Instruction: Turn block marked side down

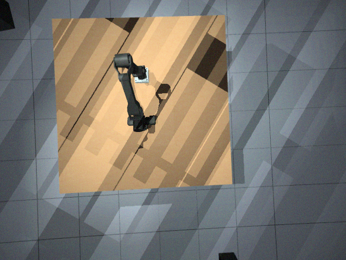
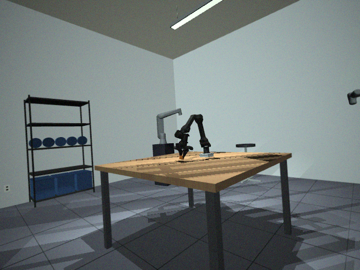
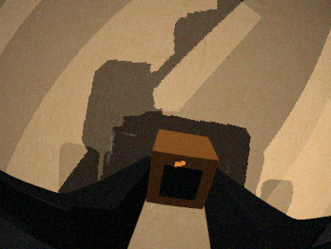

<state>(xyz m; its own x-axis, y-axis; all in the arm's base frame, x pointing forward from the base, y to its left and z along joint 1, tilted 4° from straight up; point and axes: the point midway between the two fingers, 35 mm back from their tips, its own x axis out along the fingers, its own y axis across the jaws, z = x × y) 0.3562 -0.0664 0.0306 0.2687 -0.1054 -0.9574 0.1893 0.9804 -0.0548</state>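
The orange block (image 2: 181,157) (image 3: 184,143) is held between the two dark fingers of my gripper (image 3: 178,167) (image 2: 181,154). My gripper is shut on it, with a finger against its left and right sides. The marked side, with a dark square (image 3: 180,184), faces up towards the wrist camera. The gripper points down, and the block appears a little above the table (image 1: 84,173) (image 2: 162,173), with a shadow below it. In the top view the arm hides the block.
The arm's pale base plate (image 1: 142,80) (image 2: 206,155) sits on the table behind the gripper. A shelf rack (image 2: 59,148), a stool (image 2: 245,145) and another arm on a dark pedestal (image 2: 163,149) stand beyond the table.
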